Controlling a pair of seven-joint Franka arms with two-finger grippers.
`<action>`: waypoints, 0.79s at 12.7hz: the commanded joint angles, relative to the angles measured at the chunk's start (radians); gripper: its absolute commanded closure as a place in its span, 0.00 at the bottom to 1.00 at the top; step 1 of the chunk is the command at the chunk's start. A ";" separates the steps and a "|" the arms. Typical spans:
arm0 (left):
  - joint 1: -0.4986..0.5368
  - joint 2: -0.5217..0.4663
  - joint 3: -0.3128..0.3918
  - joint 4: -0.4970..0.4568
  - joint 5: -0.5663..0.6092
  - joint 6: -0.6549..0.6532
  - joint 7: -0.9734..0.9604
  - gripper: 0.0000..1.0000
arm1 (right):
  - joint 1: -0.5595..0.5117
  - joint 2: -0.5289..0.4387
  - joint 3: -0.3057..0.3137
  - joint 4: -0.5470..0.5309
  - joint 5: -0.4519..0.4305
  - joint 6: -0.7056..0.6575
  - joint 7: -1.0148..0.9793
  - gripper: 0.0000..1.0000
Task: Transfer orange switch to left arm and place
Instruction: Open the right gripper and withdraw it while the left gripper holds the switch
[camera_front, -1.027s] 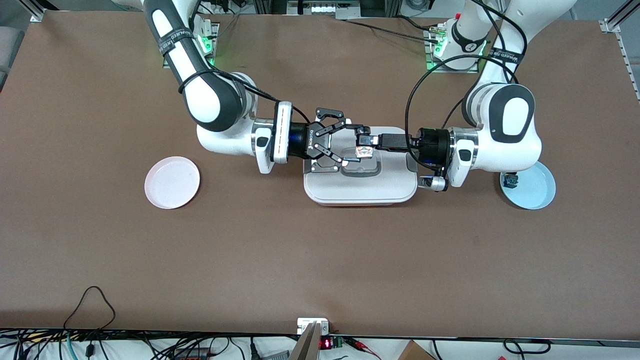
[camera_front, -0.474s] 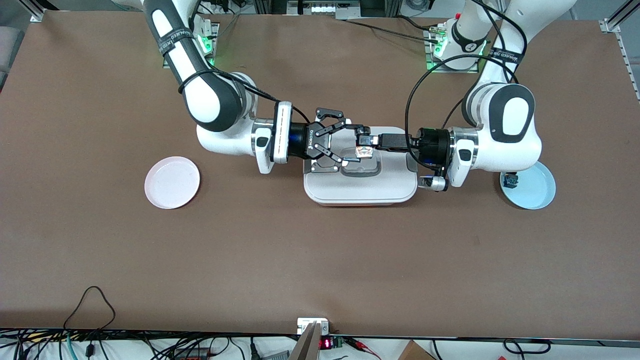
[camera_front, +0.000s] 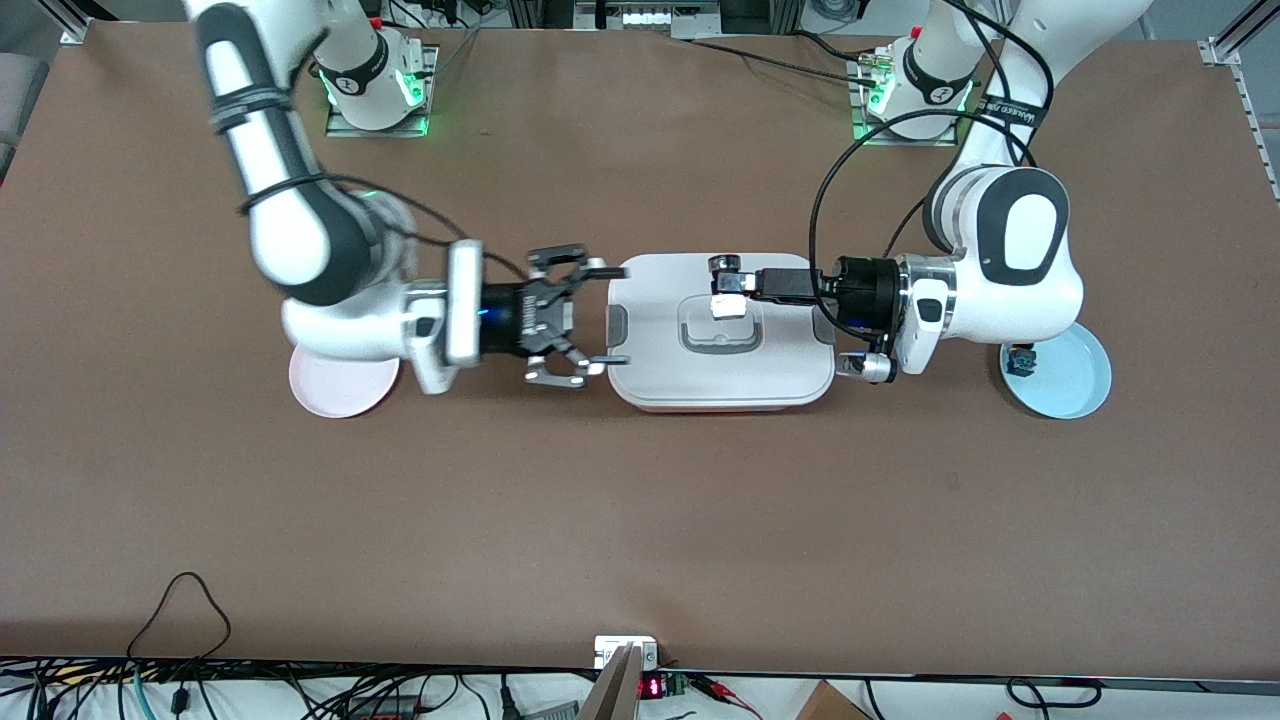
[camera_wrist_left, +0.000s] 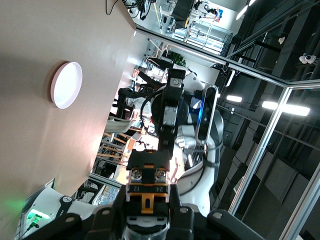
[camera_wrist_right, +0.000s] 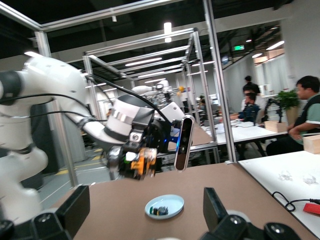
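Observation:
The orange switch (camera_front: 727, 304) is a small black part with an orange band. My left gripper (camera_front: 728, 285) is shut on it and holds it over the lid of the white box (camera_front: 770, 370). In the left wrist view the switch (camera_wrist_left: 148, 182) sits between the fingers of the left gripper (camera_wrist_left: 148, 200). My right gripper (camera_front: 612, 315) is open and empty, in the air beside the box at its end toward the right arm. The right wrist view shows its open gripper (camera_wrist_right: 145, 210) facing the left gripper and the switch (camera_wrist_right: 140, 162).
A pink plate (camera_front: 330, 395) lies under the right arm's wrist. A blue plate (camera_front: 1075, 385) at the left arm's end holds a black switch with blue-green markings (camera_front: 1020, 360). Cables run along the table edge nearest the front camera.
My right gripper has pulled back from over the box lid toward the pink plate, open and empty. The left gripper still holds the switch over the lid and has not moved.

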 joint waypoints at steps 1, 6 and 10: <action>0.014 -0.034 0.020 -0.020 -0.008 -0.028 -0.008 1.00 | -0.150 -0.011 0.017 0.001 -0.132 -0.225 0.026 0.00; 0.060 -0.058 0.115 -0.022 0.180 -0.164 -0.008 1.00 | -0.319 -0.049 0.016 -0.005 -0.331 -0.401 0.055 0.00; 0.063 -0.089 0.200 -0.014 0.347 -0.206 -0.005 1.00 | -0.400 -0.206 0.001 0.004 -0.701 -0.407 0.441 0.00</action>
